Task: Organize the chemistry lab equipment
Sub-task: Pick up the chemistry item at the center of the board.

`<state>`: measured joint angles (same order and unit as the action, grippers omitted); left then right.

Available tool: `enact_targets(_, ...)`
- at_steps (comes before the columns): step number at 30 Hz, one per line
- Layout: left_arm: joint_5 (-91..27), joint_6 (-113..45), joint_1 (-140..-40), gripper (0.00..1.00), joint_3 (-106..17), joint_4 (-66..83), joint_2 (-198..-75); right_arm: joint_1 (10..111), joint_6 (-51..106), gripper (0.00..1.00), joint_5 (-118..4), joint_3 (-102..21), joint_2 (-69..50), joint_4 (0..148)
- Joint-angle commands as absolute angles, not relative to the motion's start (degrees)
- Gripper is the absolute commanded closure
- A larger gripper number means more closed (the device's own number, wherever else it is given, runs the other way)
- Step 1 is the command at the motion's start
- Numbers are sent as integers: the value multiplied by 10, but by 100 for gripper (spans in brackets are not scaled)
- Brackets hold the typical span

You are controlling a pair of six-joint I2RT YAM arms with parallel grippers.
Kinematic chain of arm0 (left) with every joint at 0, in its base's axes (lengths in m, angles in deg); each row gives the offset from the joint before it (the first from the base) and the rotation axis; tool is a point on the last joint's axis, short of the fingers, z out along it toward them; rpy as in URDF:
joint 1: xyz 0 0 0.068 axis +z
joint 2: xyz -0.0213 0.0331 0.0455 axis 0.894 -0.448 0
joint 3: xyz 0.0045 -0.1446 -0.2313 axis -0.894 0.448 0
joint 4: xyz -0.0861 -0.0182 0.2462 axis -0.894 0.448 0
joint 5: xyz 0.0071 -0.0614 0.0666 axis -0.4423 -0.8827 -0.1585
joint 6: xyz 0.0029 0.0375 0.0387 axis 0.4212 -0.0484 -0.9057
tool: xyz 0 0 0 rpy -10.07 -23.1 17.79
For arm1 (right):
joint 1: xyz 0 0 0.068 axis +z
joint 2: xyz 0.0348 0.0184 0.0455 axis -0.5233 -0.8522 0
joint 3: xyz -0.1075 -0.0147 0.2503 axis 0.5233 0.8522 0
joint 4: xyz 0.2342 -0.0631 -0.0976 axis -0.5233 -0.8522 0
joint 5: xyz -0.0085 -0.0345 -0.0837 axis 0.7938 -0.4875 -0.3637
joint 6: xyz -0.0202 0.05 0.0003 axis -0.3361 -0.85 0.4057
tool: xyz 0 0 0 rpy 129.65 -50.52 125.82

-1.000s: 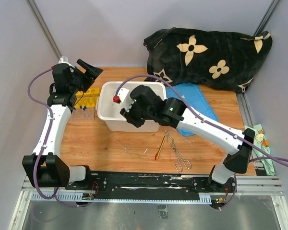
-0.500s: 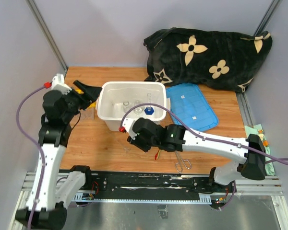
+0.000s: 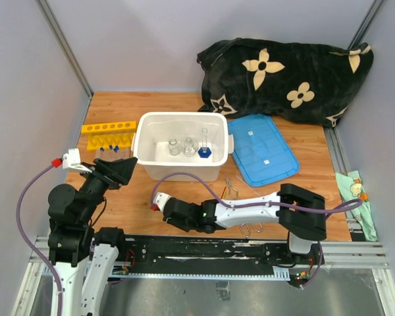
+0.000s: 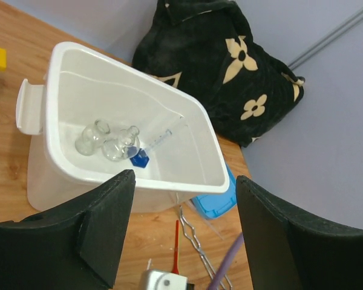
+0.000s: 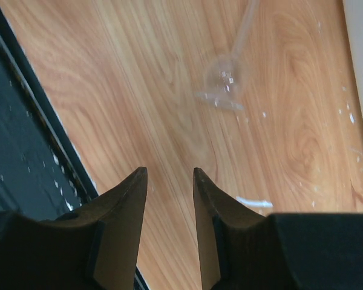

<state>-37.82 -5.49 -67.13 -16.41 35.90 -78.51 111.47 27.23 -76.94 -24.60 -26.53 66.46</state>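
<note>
Both arms have been drawn back from the white tub (image 3: 143,141) to the lower part of the frame, with the flasks (image 3: 181,147) left inside it. The left gripper (image 3: 122,170) is held wide open and empty. The right gripper (image 5: 169,174), parted and empty, has been lowered near a small glass piece (image 5: 222,77) lying loose below the tub, which is judged to be the next pickup.

Smooth wood with a visible grain and a soft sheen is seen across the table (image 3: 151,197). Toward its far edge, the tub (image 3: 145,168) is shown in smooth, faintly translucent white plastic, with clear, glossy glass flasks (image 3: 174,146) inside. The lid (image 3: 263,155) is moulded blue plastic and the rack (image 3: 108,127) yellow plastic. At the far right corner the cloth (image 3: 303,66) looks plush and matt. The tongs (image 3: 232,189) are shown in bright wire metal. Matt black plastic is seen on the fingers (image 4: 103,229) of the left gripper (image 4: 183,181).
</note>
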Motion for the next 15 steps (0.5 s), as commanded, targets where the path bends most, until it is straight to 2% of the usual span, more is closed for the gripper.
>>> enact_targets(1, -374, -62, -675, 29, -173, 387, -742, 1130, 253, 62, -812, -316, -304, 717)
enact_targets(10, -360, -66, -675, 28, -179, 399, -728, 1135, 245, 61, -861, -372, -284, 680)
enact_targets(15, -353, -64, -675, 28, -178, 399, -729, 1133, 226, 61, -956, -436, -333, 644)
